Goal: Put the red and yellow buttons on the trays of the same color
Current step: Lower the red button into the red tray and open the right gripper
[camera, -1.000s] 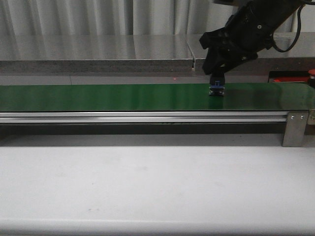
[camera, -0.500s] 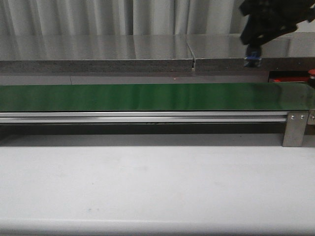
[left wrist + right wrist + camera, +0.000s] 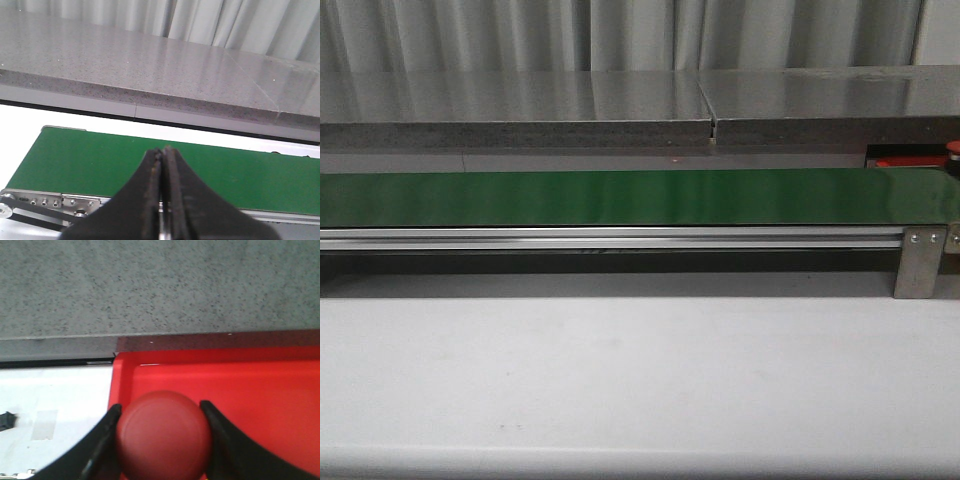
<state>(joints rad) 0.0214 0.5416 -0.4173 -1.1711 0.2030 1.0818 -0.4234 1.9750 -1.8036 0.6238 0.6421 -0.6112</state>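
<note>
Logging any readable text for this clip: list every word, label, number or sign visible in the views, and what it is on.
None: no view shows readable text.
Green belt: plain, no markings.
Red tray: plain, no label.
Red button held in the right gripper: smooth, no print.
Left gripper: shut, no lettering.
Grey stone counter: only speckle.
</note>
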